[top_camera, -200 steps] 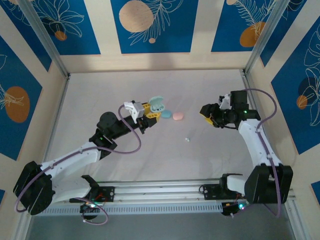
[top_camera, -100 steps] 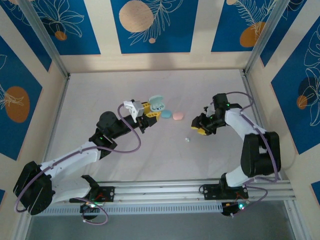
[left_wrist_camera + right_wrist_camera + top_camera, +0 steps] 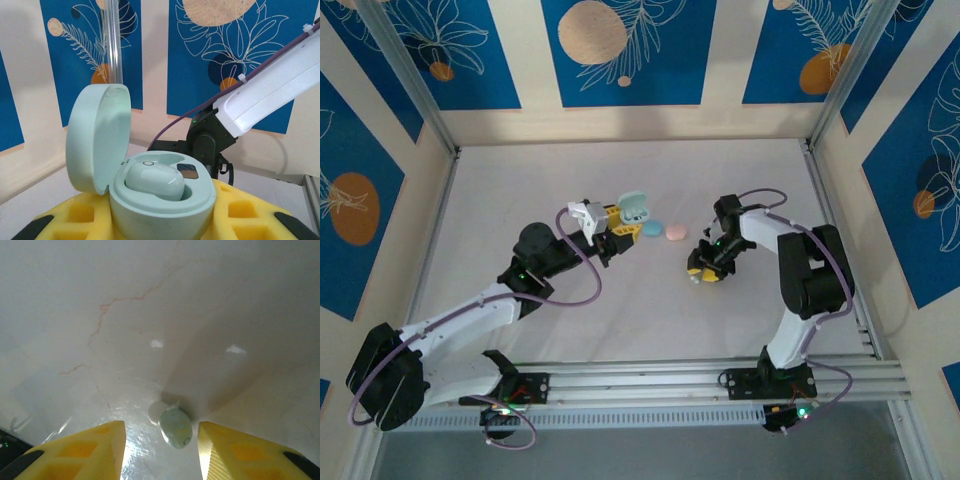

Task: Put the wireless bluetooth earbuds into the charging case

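Earbud (image 3: 176,427) of mint plastic loose on white table (image 3: 150,315) between parted jaws of right gripper (image 3: 703,272); left gripper (image 3: 618,225) clamping open mint oval case (image 3: 160,200).

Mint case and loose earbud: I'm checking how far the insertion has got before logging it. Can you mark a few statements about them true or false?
1. The left pincer holds the mint case with its lid open. True.
2. An earbud sits in that case. True.
3. The right pincer has lifted the loose earbud. False: it lies on the table between the open fingers.
4. The pink case lies left of the blue case. False: it lies to its right.
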